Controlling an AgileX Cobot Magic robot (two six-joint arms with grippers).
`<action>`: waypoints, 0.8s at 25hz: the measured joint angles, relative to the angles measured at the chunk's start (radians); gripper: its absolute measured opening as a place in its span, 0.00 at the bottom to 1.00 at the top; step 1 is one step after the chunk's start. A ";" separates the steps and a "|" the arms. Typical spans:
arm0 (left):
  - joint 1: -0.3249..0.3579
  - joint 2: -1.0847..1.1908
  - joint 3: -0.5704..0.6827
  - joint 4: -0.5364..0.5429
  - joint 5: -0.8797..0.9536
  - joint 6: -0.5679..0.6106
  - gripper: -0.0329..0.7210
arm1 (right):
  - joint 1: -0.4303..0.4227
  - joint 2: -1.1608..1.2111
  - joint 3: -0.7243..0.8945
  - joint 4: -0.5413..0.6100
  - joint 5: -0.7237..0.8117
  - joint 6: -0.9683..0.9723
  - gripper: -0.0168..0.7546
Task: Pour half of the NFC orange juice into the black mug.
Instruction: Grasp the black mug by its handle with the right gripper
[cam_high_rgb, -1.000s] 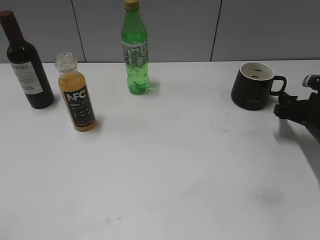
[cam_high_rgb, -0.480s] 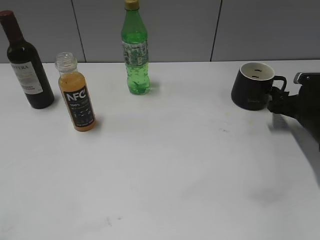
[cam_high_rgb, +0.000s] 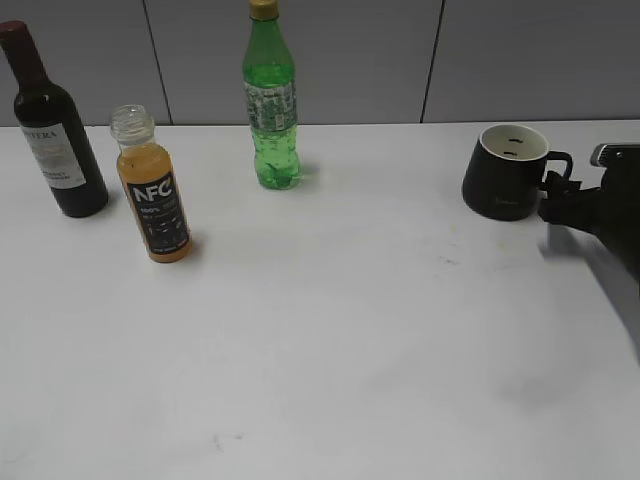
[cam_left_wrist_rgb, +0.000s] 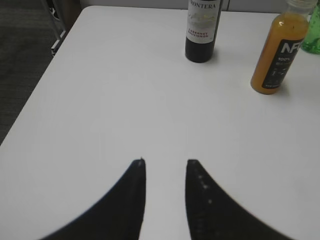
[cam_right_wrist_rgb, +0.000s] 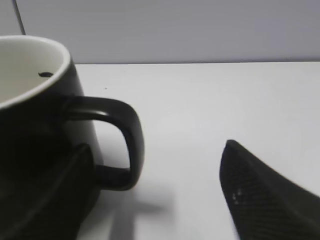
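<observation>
Exterior view: white table meets grey panelled wall

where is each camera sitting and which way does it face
Exterior: raised in front, looking down across the table toward the wall; right claw at the black mug.
Left wrist: low over the table, facing the NFC orange juice and wine bottle; left claw open.
Right wrist: beside the mug's handle.
Exterior and left wrist share juice and wine bottle.

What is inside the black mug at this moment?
The black mug shows a white inner wall with a couple of small dark marks near the rim; no juice is visible. Its bottom is hidden by the rim in both views, so a full check isn't possible.
</observation>
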 joint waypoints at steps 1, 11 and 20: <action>0.000 0.000 0.000 0.000 0.000 0.000 0.34 | -0.002 0.001 0.000 0.000 0.000 0.000 0.79; 0.000 0.000 0.000 0.000 0.000 0.000 0.34 | -0.006 0.021 -0.059 -0.010 -0.002 0.000 0.79; 0.000 0.000 0.000 0.000 0.000 0.000 0.34 | -0.006 0.078 -0.123 -0.027 -0.005 0.006 0.79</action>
